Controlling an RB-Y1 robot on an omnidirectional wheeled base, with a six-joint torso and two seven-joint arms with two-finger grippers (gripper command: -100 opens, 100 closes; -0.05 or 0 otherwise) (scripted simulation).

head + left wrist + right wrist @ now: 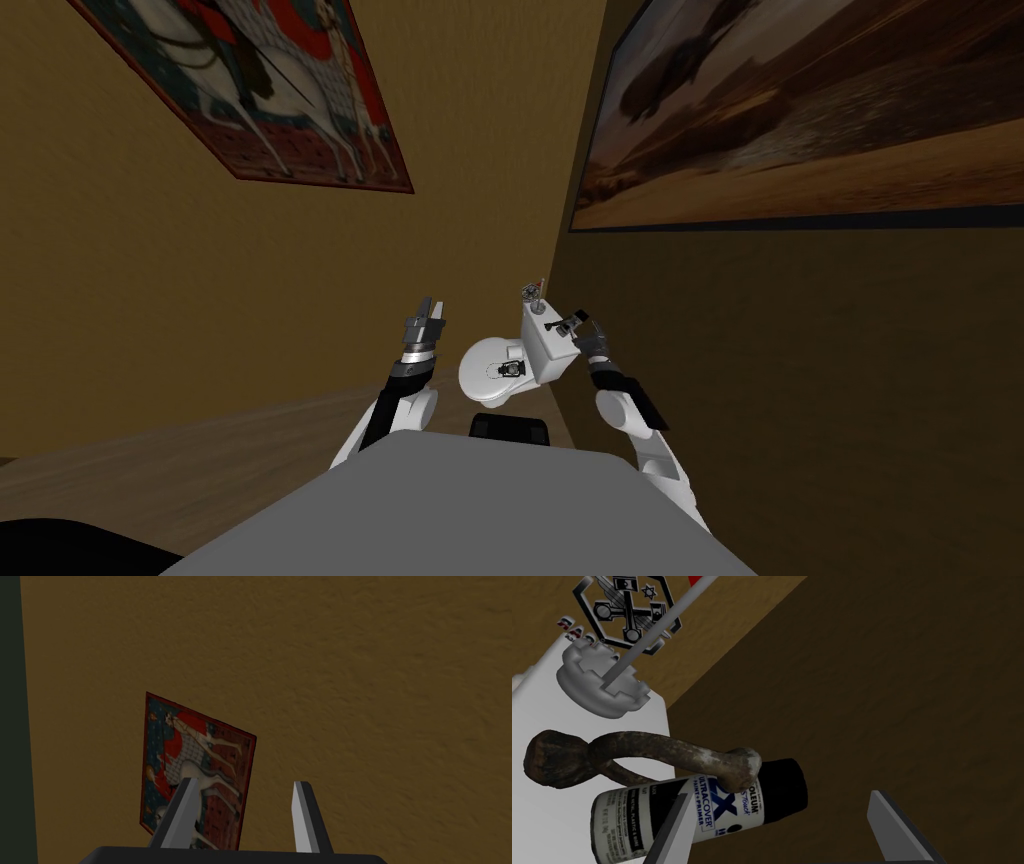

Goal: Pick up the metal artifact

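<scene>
The metal artifact (642, 753) is a dark, rusty curved bar with knobbed ends, lying on the white toilet tank lid (542, 726). It rests partly over a spray paint can (707, 808) lying on its side at the lid's edge. My right gripper (784, 828) is open just short of them; one finger (672, 826) overlaps the can and the other hangs off the lid's side. In the head view the right gripper (574, 321) hovers at the tank's right edge, beside the artifact (552, 326). My left gripper (428, 312) is raised left of the toilet, open (245, 816) and holding nothing.
A grey gear-shaped stand (602, 683) with a thin rod and an emblem stands farther back on the lid. A small dark camera-like object (511, 369) lies on the toilet seat (480, 360). The toilet sits in a corner between two brown walls.
</scene>
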